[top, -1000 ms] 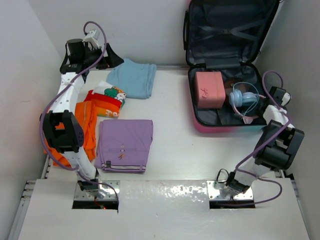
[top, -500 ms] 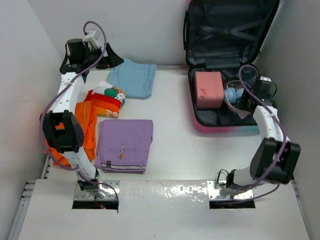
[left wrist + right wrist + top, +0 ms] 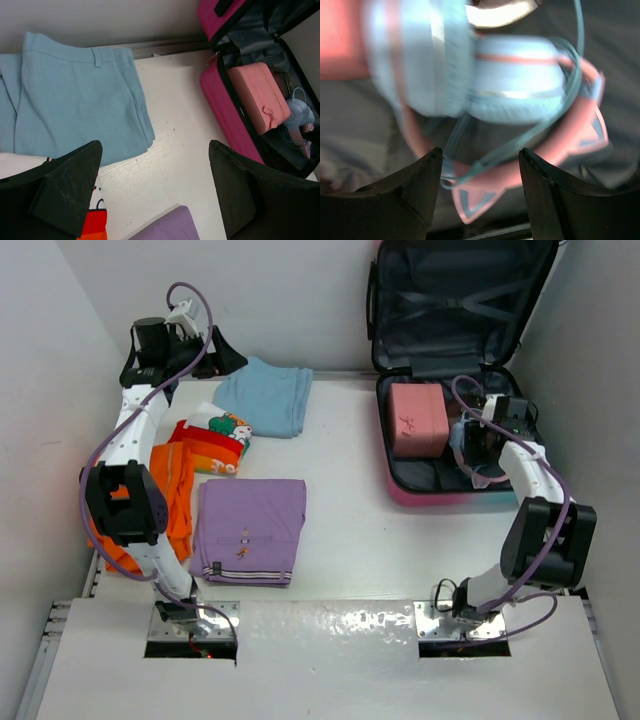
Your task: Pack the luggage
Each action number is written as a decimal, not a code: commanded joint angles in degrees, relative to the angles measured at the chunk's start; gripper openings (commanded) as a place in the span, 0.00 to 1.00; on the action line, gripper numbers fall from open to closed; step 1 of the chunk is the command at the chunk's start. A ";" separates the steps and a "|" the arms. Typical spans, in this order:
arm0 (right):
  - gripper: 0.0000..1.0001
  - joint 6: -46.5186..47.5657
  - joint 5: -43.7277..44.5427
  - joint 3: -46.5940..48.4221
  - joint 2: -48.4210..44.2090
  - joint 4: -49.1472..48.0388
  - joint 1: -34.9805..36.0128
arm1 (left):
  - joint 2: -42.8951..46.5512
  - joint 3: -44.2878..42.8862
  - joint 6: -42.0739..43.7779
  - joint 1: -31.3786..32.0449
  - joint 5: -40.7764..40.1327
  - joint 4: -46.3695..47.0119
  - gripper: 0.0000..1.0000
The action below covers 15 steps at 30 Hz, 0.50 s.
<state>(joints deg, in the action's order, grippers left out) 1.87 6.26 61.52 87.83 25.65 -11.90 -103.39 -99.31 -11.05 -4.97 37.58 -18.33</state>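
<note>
The luggage (image 3: pixel 420 498) is laid open at the far right of the table (image 3: pixel 350 540), its long axis running left to right, the lid stood up against the back wall. In the lower half a small pink case (image 3: pixel 419 419) is set on the left, with blue-and-pink headphones (image 3: pixel 515 95) beside it. The right gripper (image 3: pixel 480 155) is held just over the headphones, jaws apart, nothing clamped. The left gripper (image 3: pixel 155 150) is spread wide and empty above folded blue trousers (image 3: pixel 75 95)

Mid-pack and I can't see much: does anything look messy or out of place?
Only the headphones in the luggage: their cable loops loose around them, not coiled, below the open right gripper. Nothing spilled or damaged.
</note>
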 commanded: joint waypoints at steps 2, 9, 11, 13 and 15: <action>0.63 4.54 -14.33 -0.78 -2.84 -5.60 1.17 | 0.74 -0.80 -0.55 -0.56 0.39 1.80 0.84; 0.55 3.76 -19.53 -2.45 -2.22 -7.44 1.70 | 0.91 -0.54 -0.38 -0.48 0.04 1.19 0.84; 0.55 4.11 -18.57 -2.98 -2.06 -8.51 1.79 | 1.00 -0.36 0.15 -0.56 -0.32 1.10 0.84; 0.54 4.19 -14.88 -2.19 -0.13 -7.55 1.79 | 0.91 -0.27 0.15 -0.56 -0.40 1.19 0.84; 0.47 4.37 -16.01 -1.66 4.09 -7.19 1.79 | 0.91 -0.19 -0.11 -0.65 -0.41 1.36 0.84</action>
<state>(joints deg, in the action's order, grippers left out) 5.39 -9.13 58.83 88.05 20.27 -10.24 -103.39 -99.31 -11.03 -4.97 37.26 -18.41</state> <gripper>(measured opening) 0.487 0.838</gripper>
